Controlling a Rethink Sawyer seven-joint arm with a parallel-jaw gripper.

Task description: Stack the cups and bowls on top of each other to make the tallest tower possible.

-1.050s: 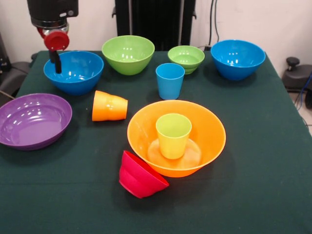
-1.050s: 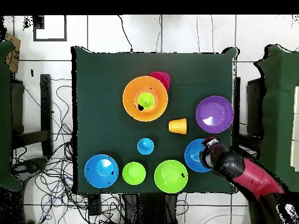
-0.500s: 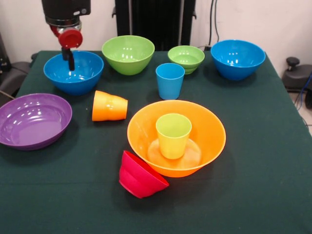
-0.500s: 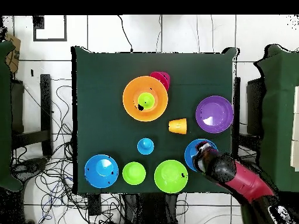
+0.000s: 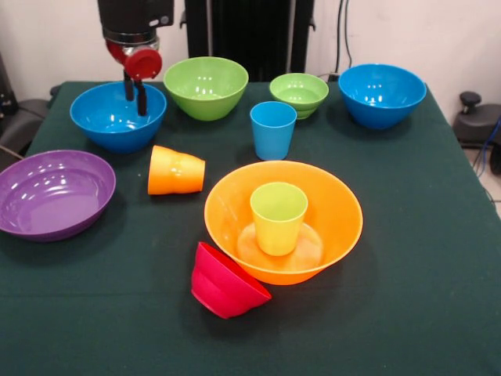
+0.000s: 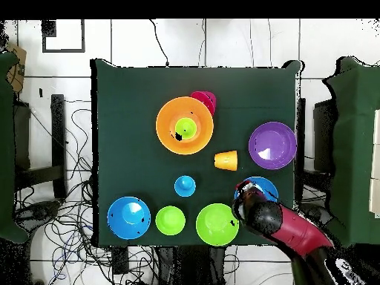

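Note:
The big orange bowl (image 5: 338, 210) stands mid-table with the lime green cup (image 5: 278, 217) upright inside it. A small red bowl (image 5: 225, 282) leans tipped against its front. The orange cup (image 5: 175, 170) lies on its side; the blue cup (image 5: 272, 129) stands upright. At the back are a blue bowl (image 5: 109, 117), a large green bowl (image 5: 205, 86), a small green bowl (image 5: 298, 93) and another blue bowl (image 5: 381, 94). The purple bowl (image 5: 53, 193) sits at the left. My gripper (image 5: 135, 94) hangs open and empty over the left blue bowl's right rim; from overhead the gripper (image 6: 241, 191) partly hides that bowl (image 6: 265, 185).
Everything rests on a dark green cloth-covered table (image 5: 423, 258). Chairs and cables surround the table (image 6: 119, 96) in the overhead view. The red arm (image 6: 300, 234) reaches in over the table's corner by the large green bowl (image 6: 217, 224).
My gripper has travelled rightward in the front view, from the blue bowl's left rim across to its right rim. It has turned, so both fingers now show. No bowl or cup has moved.

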